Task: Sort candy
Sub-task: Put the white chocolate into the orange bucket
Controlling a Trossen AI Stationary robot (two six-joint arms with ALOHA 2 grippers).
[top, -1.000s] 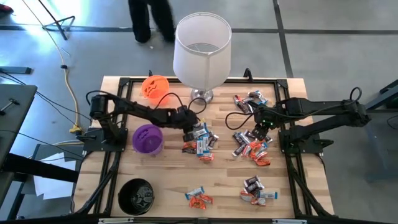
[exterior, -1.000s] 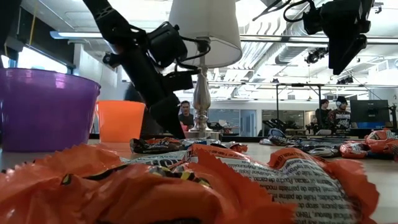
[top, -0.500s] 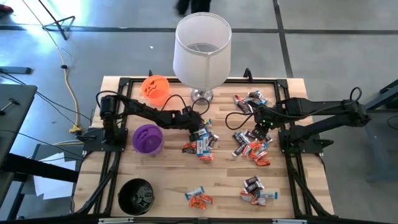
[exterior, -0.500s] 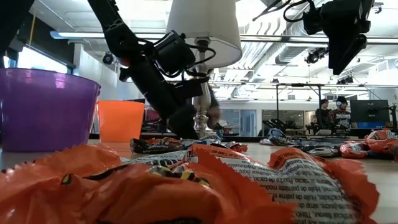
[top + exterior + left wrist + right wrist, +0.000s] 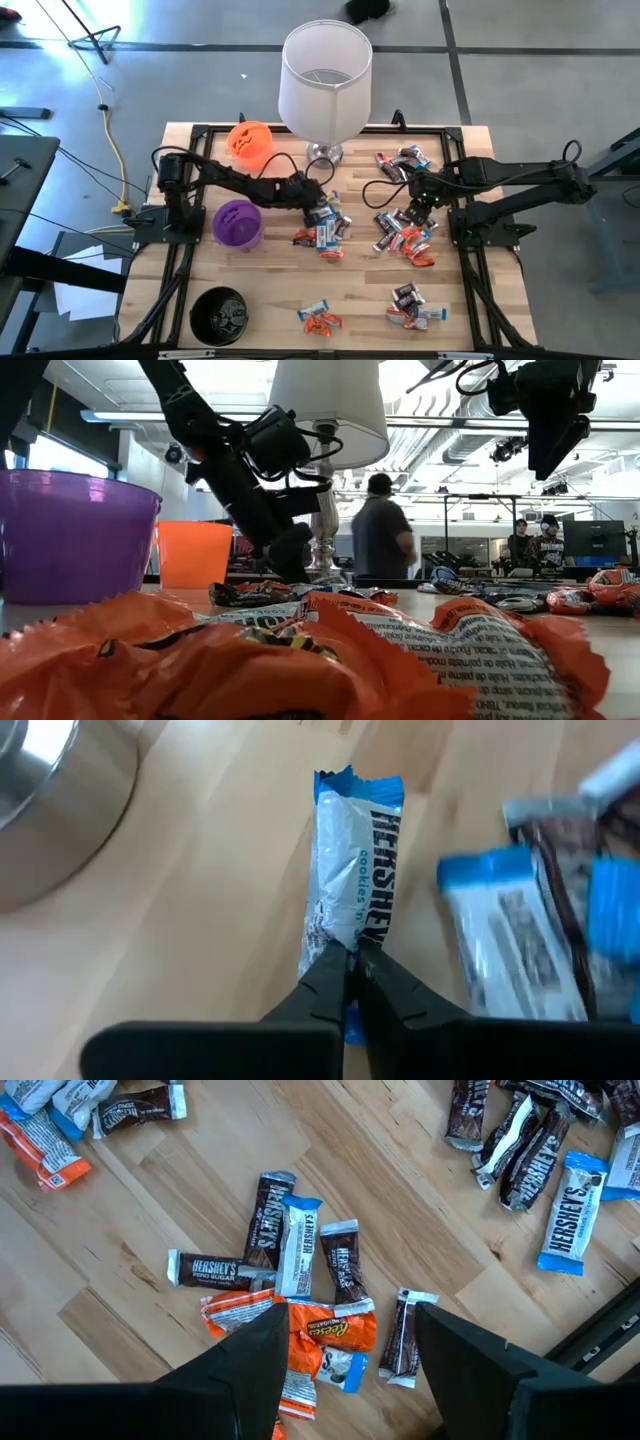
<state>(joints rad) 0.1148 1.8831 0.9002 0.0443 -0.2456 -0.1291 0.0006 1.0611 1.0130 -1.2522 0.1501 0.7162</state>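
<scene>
Wrapped candy lies in heaps on the wooden table: a middle heap [image 5: 325,232], a right heap [image 5: 403,237], some at the far right [image 5: 400,162], and two small heaps near the front [image 5: 318,318] [image 5: 412,305]. My left gripper [image 5: 318,211] [image 5: 290,557] is down at the middle heap's far edge. It is shut on a white-blue candy [image 5: 355,870] that lies flat on the wood. My right gripper [image 5: 421,212] [image 5: 350,1355] hangs open, high over the right heap, touching nothing. My left gripper [image 5: 345,955] pinches the white-blue candy's near end [image 5: 330,932] between its two fingertips. The fingers slant down from the table's left side and lie along the candy's length. The rest of the wrapper stretches away from the fingers, flat on the table.
An orange cup [image 5: 249,141], a purple cup [image 5: 238,222] and a black cup [image 5: 219,315] stand along the left side. A white-shaded lamp [image 5: 326,75] stands at the far middle; its metal foot [image 5: 50,800] is close to my left gripper. A person [image 5: 378,525] walks in the background.
My left gripper has sunk a little, onto the far edge of the middle heap. A person has walked across the room behind the table.
</scene>
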